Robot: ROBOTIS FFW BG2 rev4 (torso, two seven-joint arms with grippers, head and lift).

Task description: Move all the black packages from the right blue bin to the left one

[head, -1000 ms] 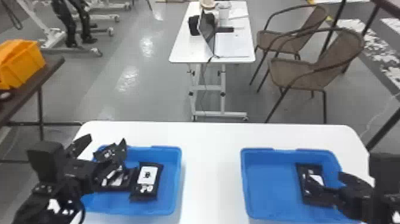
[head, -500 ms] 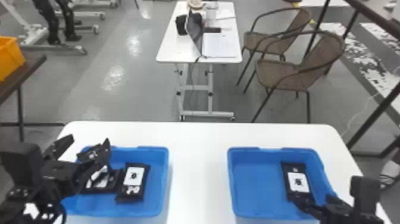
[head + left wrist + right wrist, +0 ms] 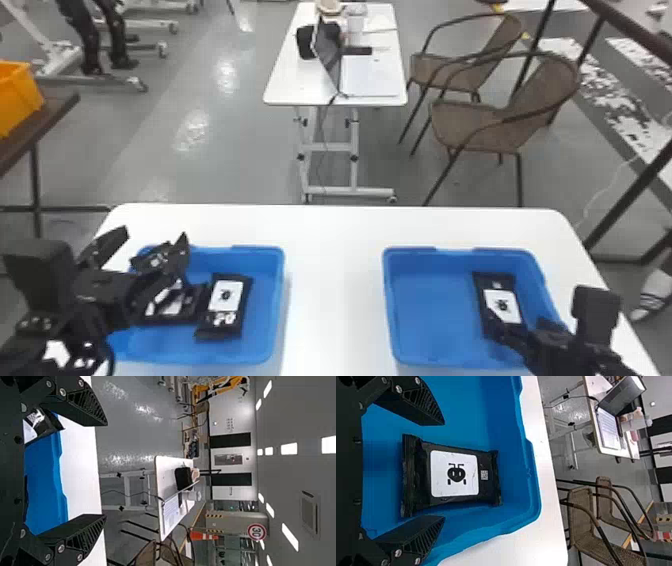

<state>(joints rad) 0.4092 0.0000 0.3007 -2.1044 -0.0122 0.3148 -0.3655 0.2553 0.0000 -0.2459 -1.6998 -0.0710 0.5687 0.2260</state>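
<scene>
Being held over the near right part of the right blue bin [image 3: 430,310], the right gripper [image 3: 517,327] is kept with its fingers wide apart. The last black package [image 3: 500,305] is laid flat in the right blue bin, near its right wall, with the white label turned up. In the right wrist view, one end of that package is seen between the two fingers; nothing is gripped.

To the left of the right blue bin, the left blue bin [image 3: 262,310] is set well apart on the same white table [image 3: 330,280]. Two packages are held in it: a label-up package [image 3: 225,297] on the side nearer the right blue bin, and a neighbouring package [image 3: 187,305] just beside it, farther from the right blue bin and partly hidden by the left gripper [image 3: 154,237]. That gripper's fingers are spread wide as well, with nothing clasped.

Beyond the right blue bin, a laptop [image 3: 327,55] is seen on a small desk [image 3: 285,75].
</scene>
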